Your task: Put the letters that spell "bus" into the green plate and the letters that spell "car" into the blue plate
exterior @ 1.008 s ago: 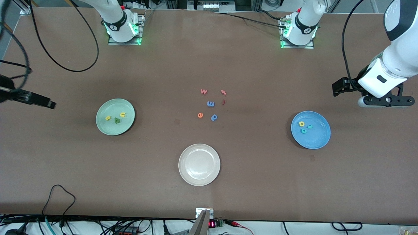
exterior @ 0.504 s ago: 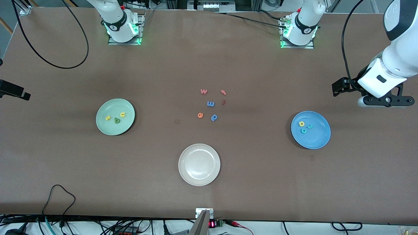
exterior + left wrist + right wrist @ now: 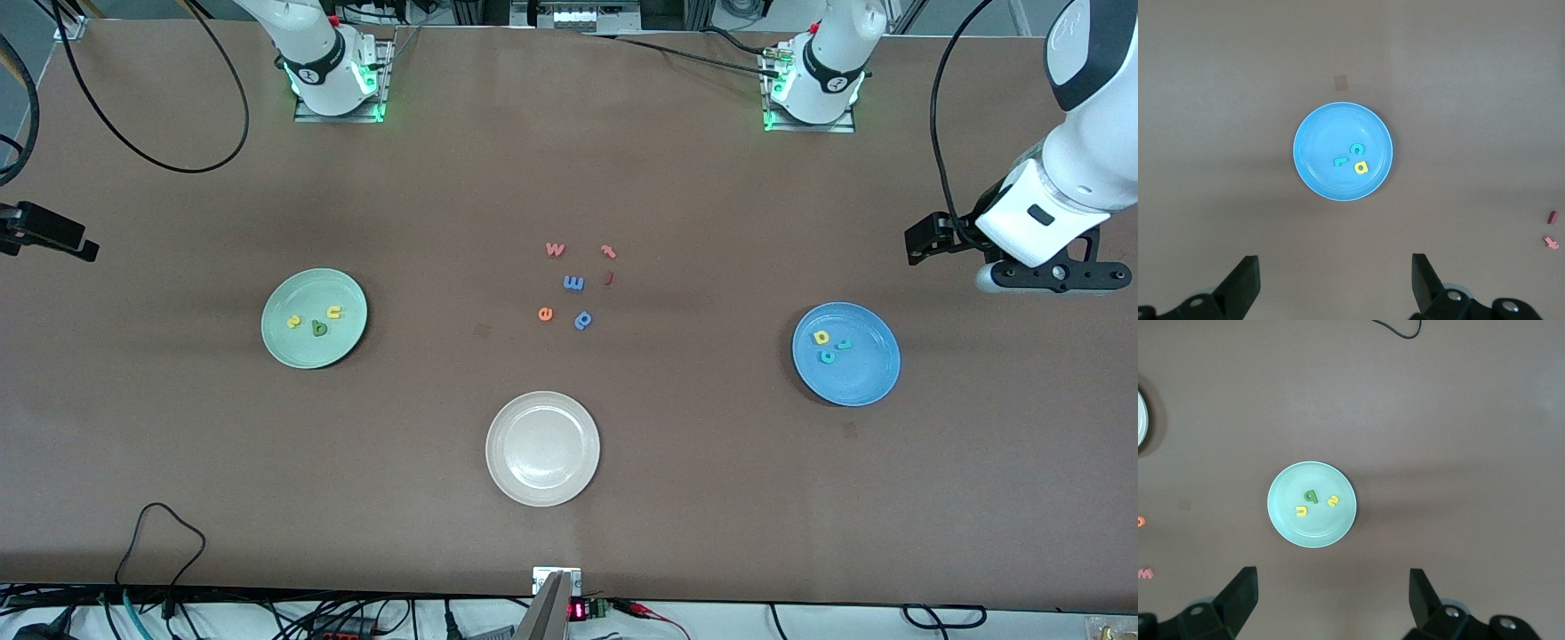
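Since the earlier frames the right gripper [image 3: 53, 238] is seen drawn back to the left edge of the front view, away from the green plate [image 3: 289, 347]; the left gripper [image 3: 1049, 276], at the right edge, has barely shifted.

In the front view, the green plate sits at centre left with the yellow "s" [image 3: 293, 322], the dark green "b" [image 3: 319, 329] and the yellow "u" [image 3: 334, 311] in it. The blue plate [image 3: 867, 378] sits at centre right with the yellow "a" [image 3: 821, 337], the teal "r" [image 3: 844, 344] and the teal "c" [image 3: 826, 356] in it. Spare letters [image 3: 573, 283] are left at mid-frame, above the cream-white plate [image 3: 542, 480].

In the left wrist view, the blue plate is framed at centre, all three letters inside, and the jaws are spread wide at the bottom, empty.

In the right wrist view, the green plate is shown just below centre, and the jaws are again wide and empty.

Both words are judged placed; the sorting looks finished, and only retreat to rest is called for.
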`<state>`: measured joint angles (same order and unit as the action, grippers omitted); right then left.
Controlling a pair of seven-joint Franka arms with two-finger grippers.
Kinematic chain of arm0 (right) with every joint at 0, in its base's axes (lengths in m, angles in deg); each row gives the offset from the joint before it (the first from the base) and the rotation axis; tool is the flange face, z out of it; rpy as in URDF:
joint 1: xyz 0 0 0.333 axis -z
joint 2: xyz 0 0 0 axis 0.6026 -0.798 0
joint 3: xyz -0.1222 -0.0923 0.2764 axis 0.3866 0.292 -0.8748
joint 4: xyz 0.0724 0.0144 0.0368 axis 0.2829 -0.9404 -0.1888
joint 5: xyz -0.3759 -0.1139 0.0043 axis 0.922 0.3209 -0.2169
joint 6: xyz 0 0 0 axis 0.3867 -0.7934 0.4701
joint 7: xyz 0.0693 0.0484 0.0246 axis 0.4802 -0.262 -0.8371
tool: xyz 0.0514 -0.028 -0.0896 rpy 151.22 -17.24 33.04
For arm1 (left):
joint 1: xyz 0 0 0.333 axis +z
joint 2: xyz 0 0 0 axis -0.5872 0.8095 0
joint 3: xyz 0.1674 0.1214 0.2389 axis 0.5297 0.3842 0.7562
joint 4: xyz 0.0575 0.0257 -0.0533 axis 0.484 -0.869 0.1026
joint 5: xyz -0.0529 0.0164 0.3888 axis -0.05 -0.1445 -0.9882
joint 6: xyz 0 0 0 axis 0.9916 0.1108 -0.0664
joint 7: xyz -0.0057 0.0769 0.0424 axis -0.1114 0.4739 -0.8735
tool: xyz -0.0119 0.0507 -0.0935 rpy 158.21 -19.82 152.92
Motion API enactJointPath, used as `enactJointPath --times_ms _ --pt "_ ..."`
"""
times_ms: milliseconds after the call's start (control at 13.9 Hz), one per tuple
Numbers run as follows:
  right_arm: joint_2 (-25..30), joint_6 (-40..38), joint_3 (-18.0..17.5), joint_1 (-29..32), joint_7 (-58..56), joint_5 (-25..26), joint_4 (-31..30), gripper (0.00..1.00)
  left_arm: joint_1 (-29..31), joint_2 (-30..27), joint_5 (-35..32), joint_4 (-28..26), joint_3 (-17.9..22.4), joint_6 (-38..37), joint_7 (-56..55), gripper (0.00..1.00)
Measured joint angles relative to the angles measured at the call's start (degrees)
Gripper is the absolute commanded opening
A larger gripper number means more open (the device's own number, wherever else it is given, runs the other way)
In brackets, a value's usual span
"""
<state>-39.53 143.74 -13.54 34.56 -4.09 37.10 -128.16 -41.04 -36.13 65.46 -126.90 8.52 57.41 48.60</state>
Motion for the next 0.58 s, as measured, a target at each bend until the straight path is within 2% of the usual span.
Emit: enactJointPath --times_ms 144,432,576 --pt "0.9 -0.2 0.5 -0.5 -0.2 0.0 -1.7 1.0 0.0 0.0 0.0 0.0 0.0 0.0 0.0 1.0" --pt "6.6 2.3 0.7 -0.7 -0.2 0.6 -10.5 1.0 0.1 0.0 0.0 -0.1 0.0 0.0 0.0 1.0" --pt "8.8 2.8 0.7 -1.0 -0.2 1.1 -13.0 1.0 0.1 0.0 0.0 -0.1 0.0 0.0 0.0 1.0"
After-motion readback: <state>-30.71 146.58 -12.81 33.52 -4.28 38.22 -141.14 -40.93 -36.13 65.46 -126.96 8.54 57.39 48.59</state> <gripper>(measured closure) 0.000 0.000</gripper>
